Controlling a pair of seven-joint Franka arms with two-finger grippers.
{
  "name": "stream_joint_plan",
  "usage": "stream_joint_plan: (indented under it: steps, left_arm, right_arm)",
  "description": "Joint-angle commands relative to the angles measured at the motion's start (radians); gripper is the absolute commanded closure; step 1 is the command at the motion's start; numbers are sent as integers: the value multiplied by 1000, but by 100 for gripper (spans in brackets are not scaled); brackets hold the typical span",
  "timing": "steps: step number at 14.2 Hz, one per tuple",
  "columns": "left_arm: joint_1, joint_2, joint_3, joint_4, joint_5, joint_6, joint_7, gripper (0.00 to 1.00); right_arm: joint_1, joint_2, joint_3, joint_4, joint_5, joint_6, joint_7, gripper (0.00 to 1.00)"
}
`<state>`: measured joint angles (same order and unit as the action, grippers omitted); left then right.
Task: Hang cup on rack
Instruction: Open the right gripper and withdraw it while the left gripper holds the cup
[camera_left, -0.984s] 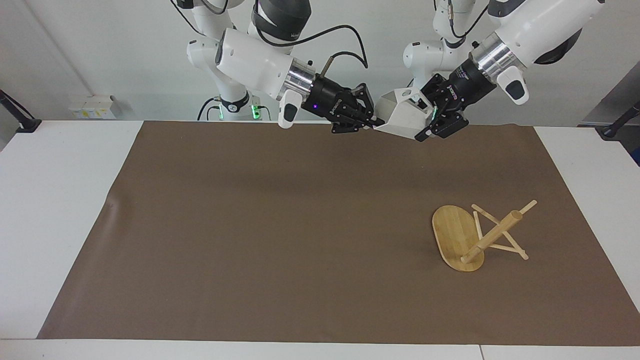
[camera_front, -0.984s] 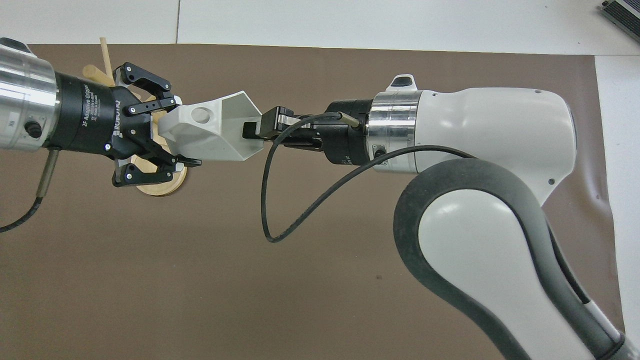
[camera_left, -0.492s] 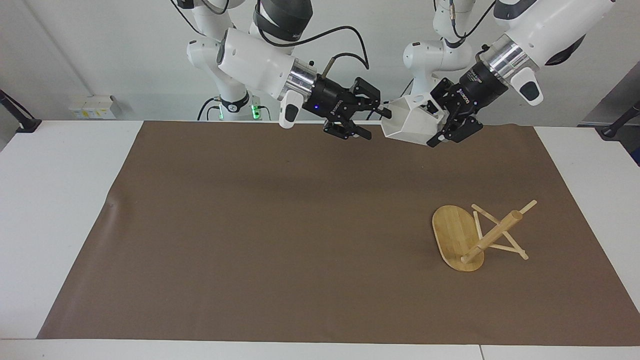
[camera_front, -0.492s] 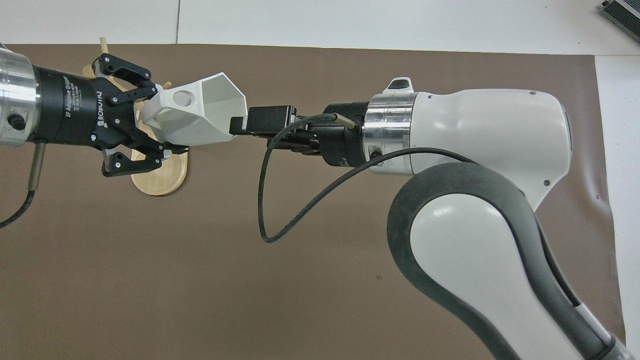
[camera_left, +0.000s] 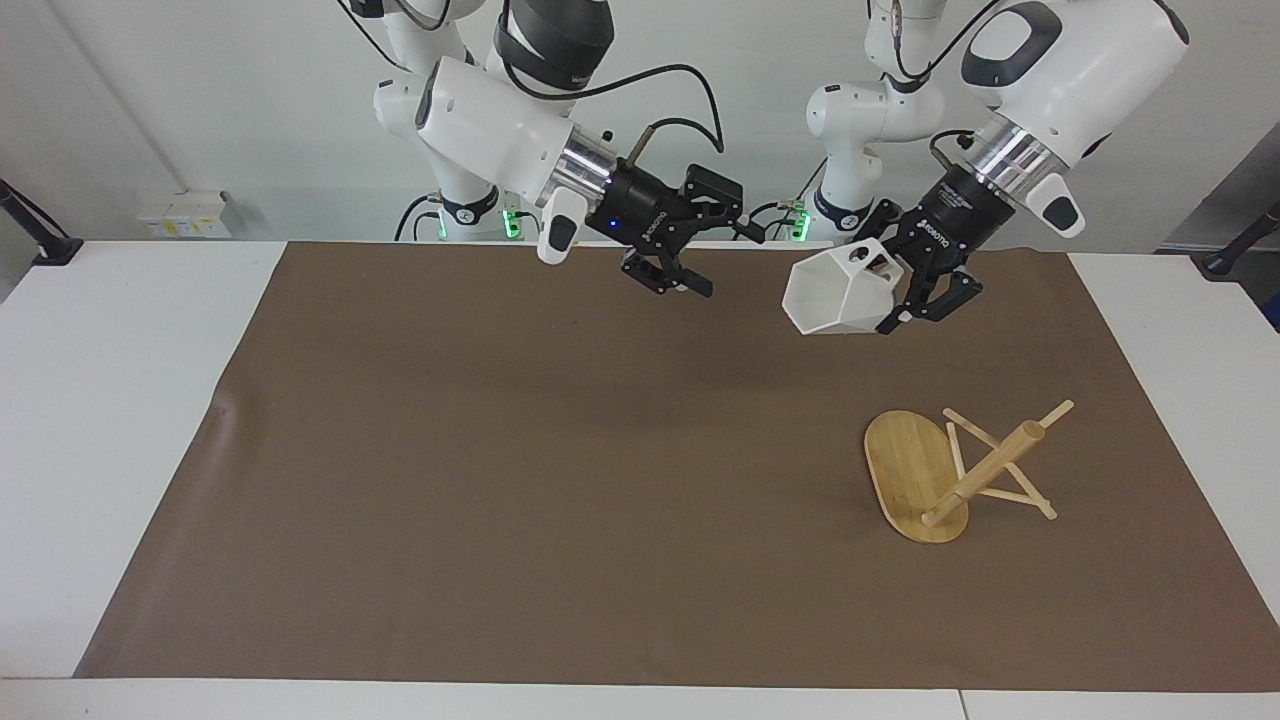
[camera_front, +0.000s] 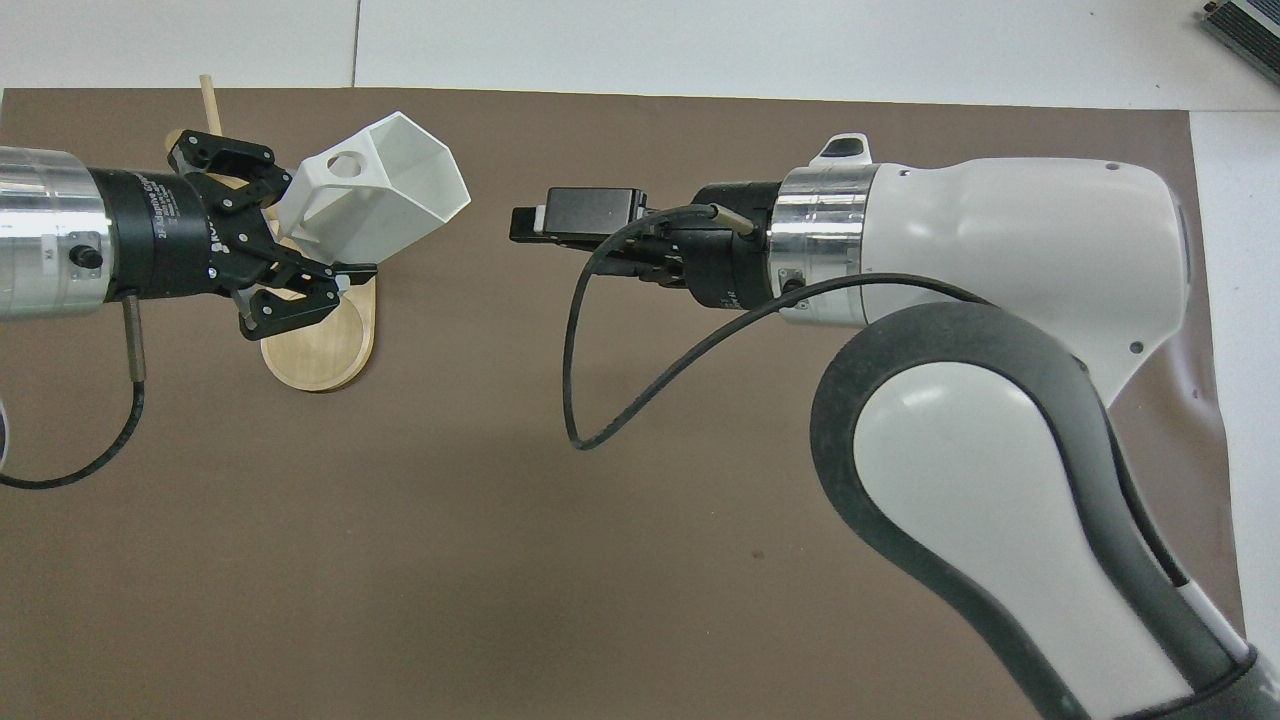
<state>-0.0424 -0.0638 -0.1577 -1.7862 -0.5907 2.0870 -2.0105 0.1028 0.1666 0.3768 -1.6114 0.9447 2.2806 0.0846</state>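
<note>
A brown mat (camera_left: 560, 480) covers most of the white tabletop (camera_left: 120, 400), its edge toward the right arm's end slightly rippled. A dark clamp mount (camera_left: 40, 235) sits at each end of the tabletop. Small white boxes (camera_left: 185, 213) rest against the wall.

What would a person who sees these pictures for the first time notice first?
First, the white cup, held in the air by its body in the left claw, over the brown mat, away from the robots' end of the table. Next, the bamboo rack, standing on the mat toward the left arm's end. The right claw hangs open beside the cup, holding nothing.
</note>
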Motion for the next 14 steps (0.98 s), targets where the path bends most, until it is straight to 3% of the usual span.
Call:
stream_joint_plan:
  steps: [1, 6, 14]
  left_arm:
    - [16, -42, 1, -90, -8, 77, -120, 100]
    - [18, -28, 1, -176, -6, 177, -227, 100]
    - [6, -22, -2, -308, -6, 347, -327, 100]
  right_arm:
    - [-41, -15, -15, -18, -160, 0, 10, 0]
    - [-43, -50, -159, -54, -335, -87, -26, 0]
    - [-46, -82, -398, -54, -743, -321, -210, 0]
